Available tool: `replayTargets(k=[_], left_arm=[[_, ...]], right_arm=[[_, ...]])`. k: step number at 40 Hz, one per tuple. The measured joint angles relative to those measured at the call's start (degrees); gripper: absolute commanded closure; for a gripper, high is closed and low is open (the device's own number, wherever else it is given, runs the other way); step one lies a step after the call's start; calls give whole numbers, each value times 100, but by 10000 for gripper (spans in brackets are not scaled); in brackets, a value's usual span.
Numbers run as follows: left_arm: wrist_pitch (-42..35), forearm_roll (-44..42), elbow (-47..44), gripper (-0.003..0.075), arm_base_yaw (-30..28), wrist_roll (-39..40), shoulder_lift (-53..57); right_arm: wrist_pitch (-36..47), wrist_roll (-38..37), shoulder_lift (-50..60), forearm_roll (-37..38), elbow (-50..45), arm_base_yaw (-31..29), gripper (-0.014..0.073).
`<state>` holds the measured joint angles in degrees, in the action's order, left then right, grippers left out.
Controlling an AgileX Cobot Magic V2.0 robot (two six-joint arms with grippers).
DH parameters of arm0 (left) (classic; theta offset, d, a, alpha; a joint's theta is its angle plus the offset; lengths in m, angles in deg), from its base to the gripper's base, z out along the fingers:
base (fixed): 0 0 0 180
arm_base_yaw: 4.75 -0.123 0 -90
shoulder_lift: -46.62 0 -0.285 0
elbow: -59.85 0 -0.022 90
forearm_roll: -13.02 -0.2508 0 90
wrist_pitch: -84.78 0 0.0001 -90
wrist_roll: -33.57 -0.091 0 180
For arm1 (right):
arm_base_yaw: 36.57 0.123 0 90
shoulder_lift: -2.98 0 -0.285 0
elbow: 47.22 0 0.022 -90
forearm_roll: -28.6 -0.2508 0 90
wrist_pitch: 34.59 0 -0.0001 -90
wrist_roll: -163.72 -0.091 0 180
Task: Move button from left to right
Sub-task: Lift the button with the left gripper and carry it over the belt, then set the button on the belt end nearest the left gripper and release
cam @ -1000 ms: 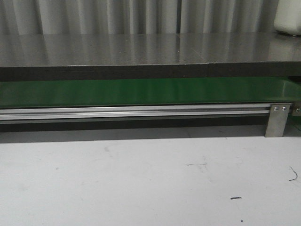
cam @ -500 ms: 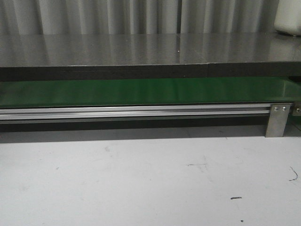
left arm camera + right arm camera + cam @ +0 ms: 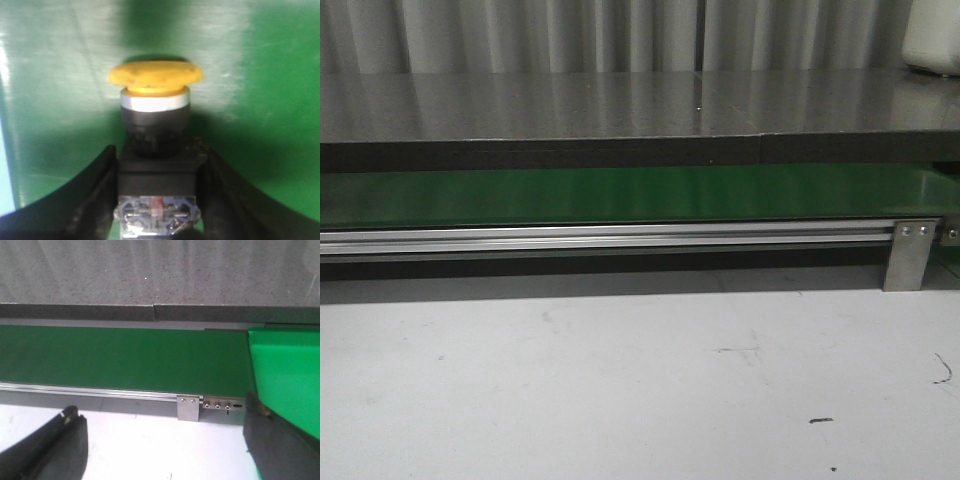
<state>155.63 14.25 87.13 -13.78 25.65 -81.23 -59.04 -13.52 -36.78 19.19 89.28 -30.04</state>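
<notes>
Gripping the boxy black button (image 3: 156, 150) is the left tool (image 3: 157, 200); the right tool (image 3: 165, 445) gapes empty.

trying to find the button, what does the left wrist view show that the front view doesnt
Only the left wrist view shows the button: orange-yellow cap, black body, sitting between the left gripper fingers, which press its sides. Only the front view shows the white table, the aluminium rail, its metal bracket and the dark shelf above; no arm or button appears there. Both show the green belt.
</notes>
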Motion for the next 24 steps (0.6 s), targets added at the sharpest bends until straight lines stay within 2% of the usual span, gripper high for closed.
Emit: replayTargets(k=[4, 14, 19, 24], left_arm=[[1, 42, 0, 198, 0, 3, 24], [1, 67, 199, 197, 69, 13, 349], [1, 67, 296, 271, 205, 13, 656], [25, 91, 308, 444, 325, 13, 900]], right_arm=[[0, 0, 0, 0, 0, 0, -53], [0, 0, 0, 0, 0, 0, -53], [0, 0, 0, 0, 0, 0, -53], [0, 0, 0, 0, 0, 0, -53]])
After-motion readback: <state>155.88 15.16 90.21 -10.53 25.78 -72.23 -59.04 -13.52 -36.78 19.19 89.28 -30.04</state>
